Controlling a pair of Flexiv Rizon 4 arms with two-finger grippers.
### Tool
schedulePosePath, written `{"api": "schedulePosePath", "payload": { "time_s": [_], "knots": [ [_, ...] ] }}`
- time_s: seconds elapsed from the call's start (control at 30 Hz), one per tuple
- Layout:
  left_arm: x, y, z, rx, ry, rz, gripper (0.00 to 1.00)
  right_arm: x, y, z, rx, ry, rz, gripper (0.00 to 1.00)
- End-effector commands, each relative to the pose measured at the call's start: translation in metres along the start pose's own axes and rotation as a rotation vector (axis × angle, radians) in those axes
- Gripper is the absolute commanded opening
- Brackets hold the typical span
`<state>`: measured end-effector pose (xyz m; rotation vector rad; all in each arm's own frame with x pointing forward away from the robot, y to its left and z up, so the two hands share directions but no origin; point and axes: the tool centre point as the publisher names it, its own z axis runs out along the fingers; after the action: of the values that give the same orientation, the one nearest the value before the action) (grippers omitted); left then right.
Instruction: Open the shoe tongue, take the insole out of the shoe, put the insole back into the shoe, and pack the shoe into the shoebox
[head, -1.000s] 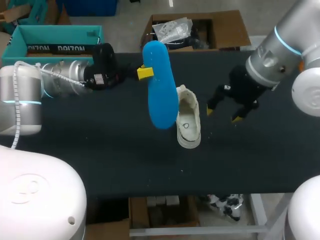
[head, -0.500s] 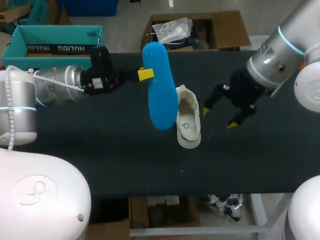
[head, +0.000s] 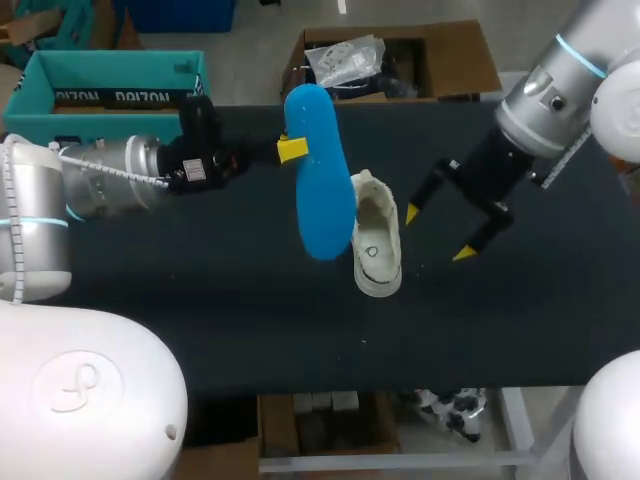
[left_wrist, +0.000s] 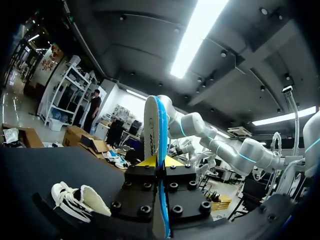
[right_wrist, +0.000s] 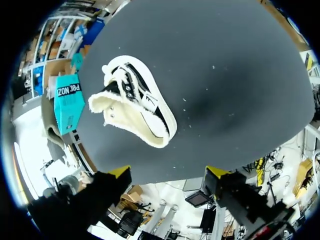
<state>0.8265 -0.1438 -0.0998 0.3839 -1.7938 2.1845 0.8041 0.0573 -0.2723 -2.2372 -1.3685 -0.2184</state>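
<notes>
Clamping blue insole (head: 322, 190), already out of shoe (head: 375, 240), left hand (head: 290, 148) is holding it aloft; right hand (head: 438, 233) is hovering wide beside shoe; reinsertion, boxing pending.

This is plainly a robotics lab: a silver-and-white jointed left arm (head: 110, 175) and its twin, the right arm (head: 550, 95), stand over a black matte worktable (head: 200, 300). The left gripper (head: 290, 148) pinches a bright blue foam insole (head: 322, 190) in mid-air.

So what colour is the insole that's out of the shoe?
The insole is bright blue, and it shows best in the head view.
</notes>
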Motion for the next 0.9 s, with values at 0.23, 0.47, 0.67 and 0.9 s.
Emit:
{"api": "schedulePosePath", "payload": {
  "time_s": [0.23, 0.47, 0.67, 0.9],
  "knots": [
    [0.003, 0.000, 0.001, 0.001, -0.057, 0.000, 0.00, 0.040, 0.004, -0.002, 0.294, 0.016, 0.396, 1.00],
    [0.003, 0.000, 0.001, 0.001, -0.057, 0.000, 0.00, 0.041, -0.004, 0.002, 0.332, 0.018, 0.531, 1.00],
    [0.003, 0.000, 0.001, 0.001, -0.057, 0.000, 0.00, 0.041, -0.004, 0.002, 0.332, 0.018, 0.531, 1.00],
    [0.003, 0.000, 0.001, 0.001, -0.057, 0.000, 0.00, 0.049, -0.002, 0.000, 0.339, -0.008, 0.598, 1.00]
  ]
}}
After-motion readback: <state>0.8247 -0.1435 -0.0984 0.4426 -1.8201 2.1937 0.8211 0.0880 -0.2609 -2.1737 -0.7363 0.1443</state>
